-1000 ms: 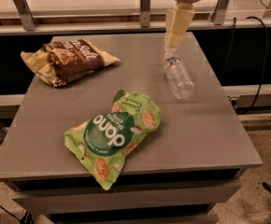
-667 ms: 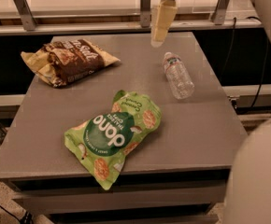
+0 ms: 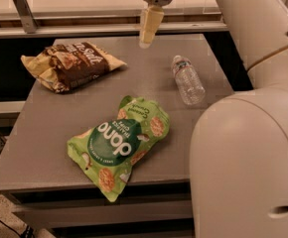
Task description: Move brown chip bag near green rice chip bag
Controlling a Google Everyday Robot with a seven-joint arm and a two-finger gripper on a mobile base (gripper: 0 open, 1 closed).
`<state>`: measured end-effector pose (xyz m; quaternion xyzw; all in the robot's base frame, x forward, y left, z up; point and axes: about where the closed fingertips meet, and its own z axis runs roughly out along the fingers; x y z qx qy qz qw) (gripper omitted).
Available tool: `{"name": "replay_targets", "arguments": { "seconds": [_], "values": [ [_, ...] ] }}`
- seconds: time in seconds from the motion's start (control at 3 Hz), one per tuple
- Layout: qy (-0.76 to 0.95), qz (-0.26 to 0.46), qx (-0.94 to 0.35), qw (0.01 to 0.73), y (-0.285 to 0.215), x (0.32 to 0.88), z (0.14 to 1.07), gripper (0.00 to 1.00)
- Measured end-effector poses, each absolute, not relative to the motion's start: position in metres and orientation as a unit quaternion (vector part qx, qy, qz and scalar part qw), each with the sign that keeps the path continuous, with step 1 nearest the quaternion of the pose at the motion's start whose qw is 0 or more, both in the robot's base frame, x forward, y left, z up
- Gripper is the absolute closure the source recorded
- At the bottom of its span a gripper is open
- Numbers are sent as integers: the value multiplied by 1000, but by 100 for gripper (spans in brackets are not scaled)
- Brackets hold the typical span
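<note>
1. Two bags unmoved: brown chip bag [image 3: 69,66] sits up-left of green rice chip bag [image 3: 116,145], well apart.
2. Above and behind green rice chip bag, gripper [image 3: 144,42] has swung left off water bottle [image 3: 187,79] toward brown chip bag; fingers are open, empty. Pickup pending.
3. Right of it, arm [image 3: 248,157] now crowds view.

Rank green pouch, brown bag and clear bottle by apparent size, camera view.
1. Bright green glossy rice chip bag, nearest camera.
2. Brown-and-yellow foil chip bag.
3. Clear plastic water bottle.
Gripper hangs above the table's far side.
</note>
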<state>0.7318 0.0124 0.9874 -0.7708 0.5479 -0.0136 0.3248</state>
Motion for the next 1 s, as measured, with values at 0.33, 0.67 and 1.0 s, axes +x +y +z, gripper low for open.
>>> {"name": "replay_targets", "arguments": {
  "seconds": [0.33, 0.67, 1.0],
  "values": [
    [548, -14, -771, 325, 13, 732, 987, 0],
    [495, 0, -809, 316, 42, 718, 979, 0],
    [409, -1, -858, 311, 80, 695, 970, 0]
  ]
}}
